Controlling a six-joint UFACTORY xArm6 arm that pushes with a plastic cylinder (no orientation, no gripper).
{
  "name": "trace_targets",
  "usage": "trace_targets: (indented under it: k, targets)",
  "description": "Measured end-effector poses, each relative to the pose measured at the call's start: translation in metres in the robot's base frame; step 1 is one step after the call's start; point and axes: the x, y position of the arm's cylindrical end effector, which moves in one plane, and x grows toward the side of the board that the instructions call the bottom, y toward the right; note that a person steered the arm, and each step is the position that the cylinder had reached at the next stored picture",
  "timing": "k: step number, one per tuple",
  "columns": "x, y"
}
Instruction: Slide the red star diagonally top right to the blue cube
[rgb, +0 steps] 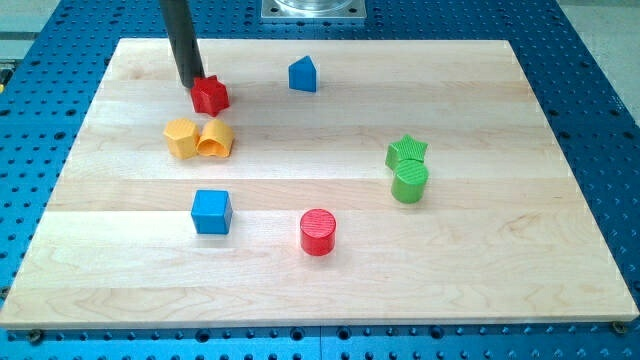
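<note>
The red star (211, 95) lies near the board's top left. My tip (190, 84) stands right against the star's upper left side, touching it or nearly so. The blue cube (211, 211) sits lower on the board, well below the star, left of centre. A second blue block with a peaked top (303, 74) sits to the right of the star near the view's top.
Two yellow blocks (181, 137) (215, 139) lie side by side just below the red star. A red cylinder (318, 232) stands right of the blue cube. A green star (407, 151) and a green cylinder (410, 182) sit at the right. The wooden board (500, 260) lies on a blue perforated table.
</note>
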Motion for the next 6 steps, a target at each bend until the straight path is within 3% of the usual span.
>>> trace_targets:
  k: [1,2,3,5,6]
  targets:
    - [0.000,0.001]
    - [0.034,0.043]
    - [0.041,0.136]
    - [0.027,-0.010]
    - [0.039,0.008]
